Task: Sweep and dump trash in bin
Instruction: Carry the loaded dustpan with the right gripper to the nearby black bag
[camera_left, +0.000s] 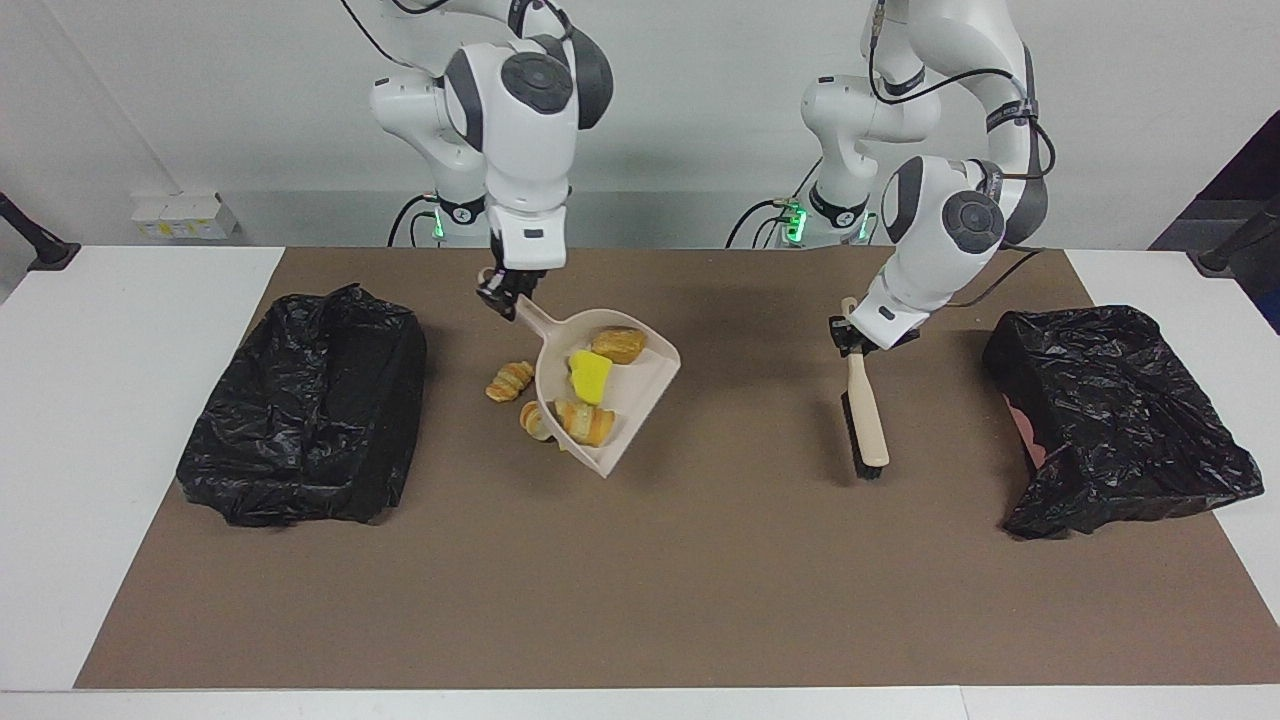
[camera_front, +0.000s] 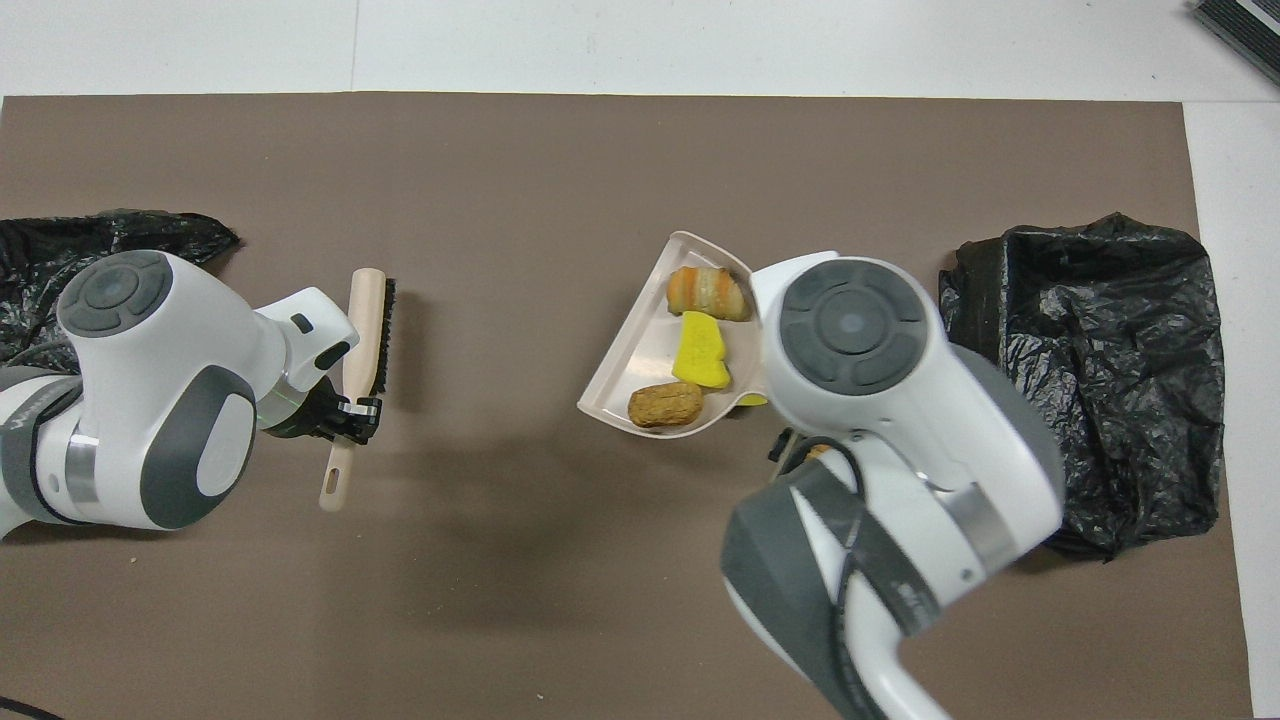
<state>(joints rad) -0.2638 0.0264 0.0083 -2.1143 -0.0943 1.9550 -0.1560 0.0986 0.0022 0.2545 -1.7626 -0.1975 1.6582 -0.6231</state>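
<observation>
Loaded pan lifted, heading for a bin.

The right gripper (camera_left: 508, 296), clamped on the handle of the beige plastic dustpan (camera_left: 640, 385), should keep the pan level over the mat until it reaches the crumpled black bin bag (camera_left: 305, 410), then tip. The left gripper (camera_left: 853, 338), closed on the beige-handled black-bristled brush (camera_left: 866, 420), holds it clear. Trash: three pieces (camera_left: 590, 378) in the pan, at least two (camera_left: 511, 380) visible on the mat; two bags.
</observation>
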